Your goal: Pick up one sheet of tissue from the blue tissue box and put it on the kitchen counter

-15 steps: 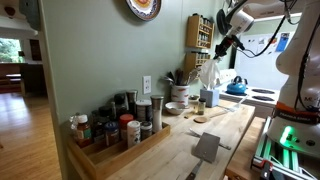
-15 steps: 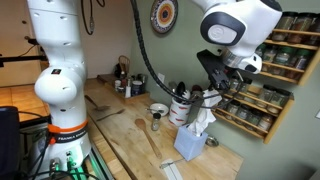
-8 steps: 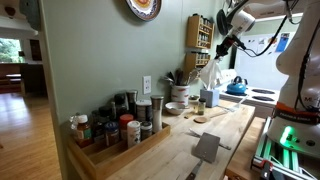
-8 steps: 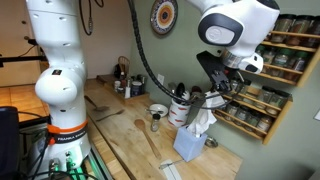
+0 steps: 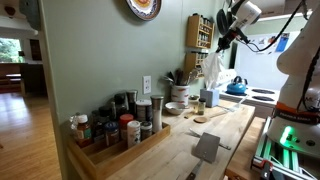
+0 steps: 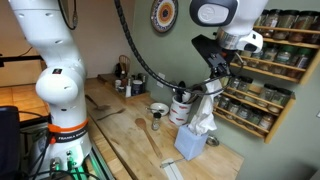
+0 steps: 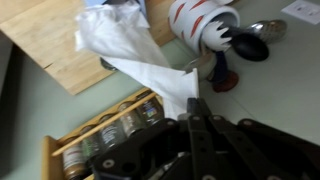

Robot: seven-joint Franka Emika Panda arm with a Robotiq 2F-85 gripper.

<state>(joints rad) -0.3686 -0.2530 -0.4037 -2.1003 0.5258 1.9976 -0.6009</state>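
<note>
Kitchen counter, tissue hanging from claw

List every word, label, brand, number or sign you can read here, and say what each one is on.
Orange band on the arm: FRANKA EMIKA.
Counter jars: labels too small.
Rack jars: labels too small and blurred.
Wall disc: markings blurred.
Tissue box: no print can be made out.
White sheet at the edge of the wrist view: any print is blurred.
</note>
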